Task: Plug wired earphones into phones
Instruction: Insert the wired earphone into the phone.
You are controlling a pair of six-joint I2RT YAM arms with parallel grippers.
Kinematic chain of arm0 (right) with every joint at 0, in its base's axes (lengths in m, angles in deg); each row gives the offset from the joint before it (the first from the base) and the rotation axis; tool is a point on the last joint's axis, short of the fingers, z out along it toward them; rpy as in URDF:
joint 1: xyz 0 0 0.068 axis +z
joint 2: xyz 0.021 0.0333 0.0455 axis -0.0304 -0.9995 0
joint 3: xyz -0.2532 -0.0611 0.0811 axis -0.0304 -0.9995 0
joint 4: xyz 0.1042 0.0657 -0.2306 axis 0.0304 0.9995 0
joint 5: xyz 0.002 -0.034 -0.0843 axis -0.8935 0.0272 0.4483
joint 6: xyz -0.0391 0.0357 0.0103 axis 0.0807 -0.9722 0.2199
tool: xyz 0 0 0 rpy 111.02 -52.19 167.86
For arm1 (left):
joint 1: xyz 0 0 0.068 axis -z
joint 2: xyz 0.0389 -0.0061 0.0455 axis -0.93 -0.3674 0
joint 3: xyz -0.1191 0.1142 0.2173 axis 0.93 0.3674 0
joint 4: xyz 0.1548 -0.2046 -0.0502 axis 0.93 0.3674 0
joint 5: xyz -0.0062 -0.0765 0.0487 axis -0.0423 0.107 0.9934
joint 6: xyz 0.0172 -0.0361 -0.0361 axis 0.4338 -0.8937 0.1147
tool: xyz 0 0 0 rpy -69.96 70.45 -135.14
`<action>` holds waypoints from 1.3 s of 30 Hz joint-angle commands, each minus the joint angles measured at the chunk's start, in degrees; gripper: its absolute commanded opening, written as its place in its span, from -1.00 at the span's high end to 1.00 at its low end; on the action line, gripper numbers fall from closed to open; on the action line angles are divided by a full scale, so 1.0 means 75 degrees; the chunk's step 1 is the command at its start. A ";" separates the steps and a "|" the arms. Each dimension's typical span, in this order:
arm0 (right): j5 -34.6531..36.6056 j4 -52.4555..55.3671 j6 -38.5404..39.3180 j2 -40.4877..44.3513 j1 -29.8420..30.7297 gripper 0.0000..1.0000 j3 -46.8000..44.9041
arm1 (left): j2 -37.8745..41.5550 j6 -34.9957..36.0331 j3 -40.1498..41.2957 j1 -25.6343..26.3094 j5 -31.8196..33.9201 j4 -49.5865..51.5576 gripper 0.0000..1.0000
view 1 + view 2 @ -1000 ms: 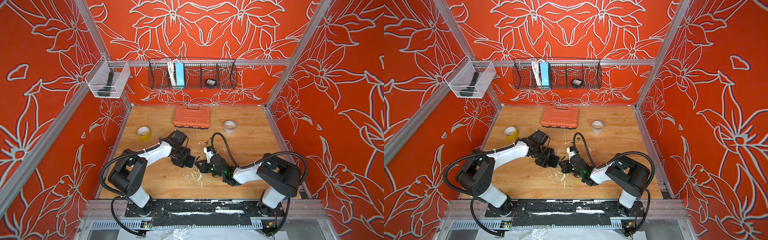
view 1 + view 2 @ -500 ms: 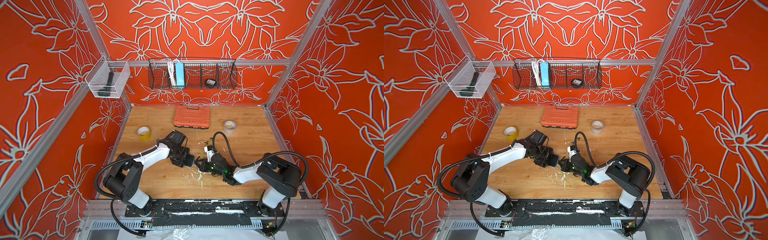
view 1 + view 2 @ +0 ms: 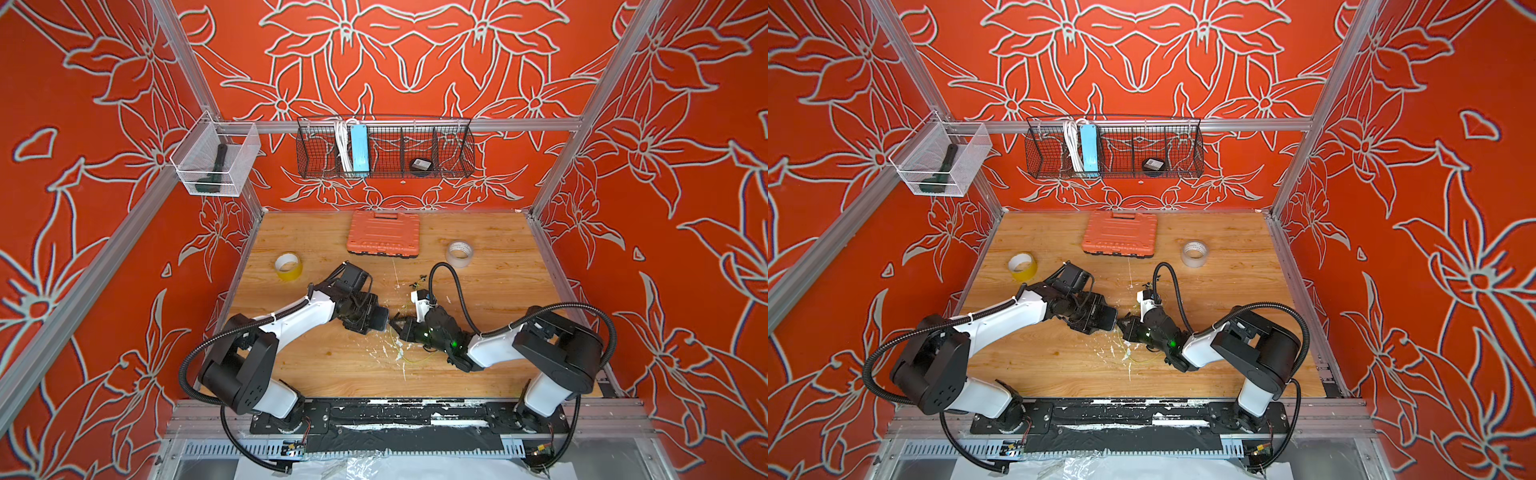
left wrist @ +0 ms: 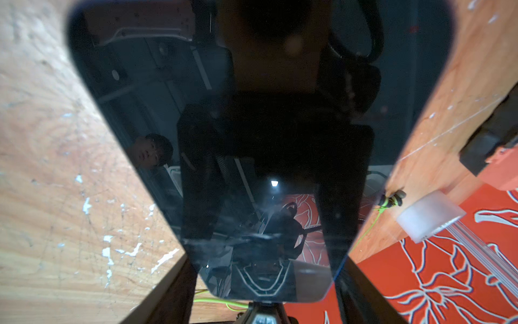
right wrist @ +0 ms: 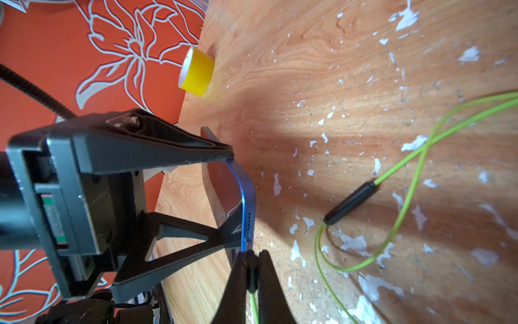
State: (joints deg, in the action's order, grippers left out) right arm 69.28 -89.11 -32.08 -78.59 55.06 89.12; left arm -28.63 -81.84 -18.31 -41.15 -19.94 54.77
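Alignment mattered most at this step. My right tool (image 5: 250, 261) had its jaws pinched together on the plug (image 5: 251, 276) of the earphones (image 5: 316, 244). The plug's tip sat right at the bottom edge of the phone (image 4: 274, 140), beside the row of small holes there; whether it had entered the socket I could not tell. My left tool (image 5: 238, 196) was clamped wide across the phone's two long sides, holding it, as it seemed, clear of the counter (image 3: 332, 365) with its bottom end turned toward the plug. To do this well, I judged, I needed the plug square to that edge and on the socket's line. Then it wanted a short straight push while the left tool braced against it; any tilt would scrape the rim or bend the plug. The pinch sat at the very fingertips on a short plug, so it could slip back under load.

The phone was a flat black slab with rounded corners, a blue metal rim and a glossy screen that mirrored the arm above it. In both top views it sat near the centre of the frame, between the two tools. The cable was very thin and yellow-green, looping loose on the counter below and right of the phone. It had a dark stick-shaped piece (image 5: 350, 203) along it, and the dark earbuds (image 4: 392, 197) lay farther up the frame.
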 commanded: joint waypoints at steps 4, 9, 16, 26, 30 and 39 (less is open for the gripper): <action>-0.0271 -0.0625 0.0125 0.0026 0.0020 1.00 -0.0030 | 0.0507 -0.0419 0.0046 0.0158 -0.1374 -0.0794 -0.13; -0.0369 -0.0797 0.0350 0.0149 0.0026 1.00 -0.0145 | 0.0725 -0.0376 0.0047 0.0158 -0.1361 -0.0807 -0.12; -0.0527 -0.0757 0.0571 0.0309 0.0033 1.00 -0.0196 | 0.0967 -0.0308 0.0105 0.0158 -0.1348 -0.0854 -0.12; -0.0712 -0.0249 0.0965 0.0714 0.0027 1.00 -0.0069 | 0.1031 -0.0057 0.0046 0.0158 -0.1492 -0.1067 -0.06; -0.0507 0.0437 0.1023 0.0829 0.0030 1.00 0.0177 | 0.1118 -0.0086 0.0094 0.0182 -0.1479 -0.1074 -0.06; -0.0062 0.1321 0.0993 0.0632 0.0074 1.00 0.0826 | 0.1307 -0.0359 0.0188 0.0211 -0.1278 -0.1298 -0.06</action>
State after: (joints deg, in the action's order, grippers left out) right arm 68.78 -81.02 -25.94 -72.89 54.61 92.44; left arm -21.74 -82.25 -15.82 -41.42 -20.29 51.36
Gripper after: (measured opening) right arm 0.091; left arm 0.713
